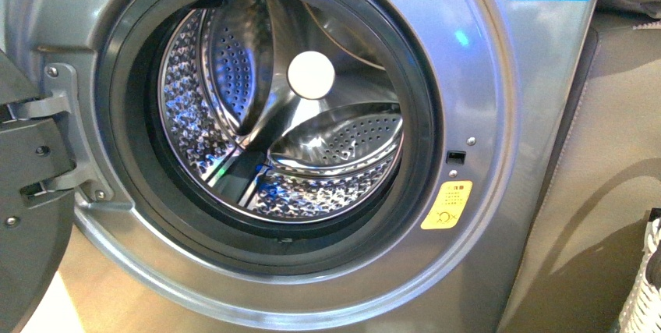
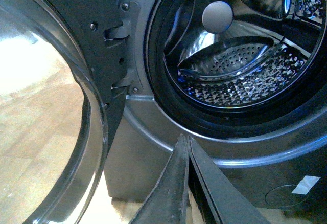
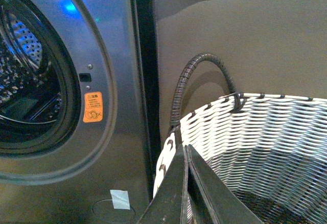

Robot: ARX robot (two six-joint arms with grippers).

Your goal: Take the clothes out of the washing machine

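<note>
Opens at far left with the glass door swung wide on its hinge, leaving the porthole of the washing machine clear. Shows the left gripper low before the machine's front, below the black rubber rim, jaws pressed together and gripping nothing. Looks into the perforated steel drum and finds only shiny metal: no clothes in any visible part. Passes the yellow sticker and reaches the woven basket at the right, beside the machine. Places the right gripper just over the basket's near rim, by the dark handle, likewise closed with nothing seen between its tips. Cannot tell whether the dark patch at the basket's bottom is cloth or weave. Reads, as a judgement, as the end of the task, or else a search step. Calls next for checking the drum's hidden lower front and the basket floor before reaching in.
</note>
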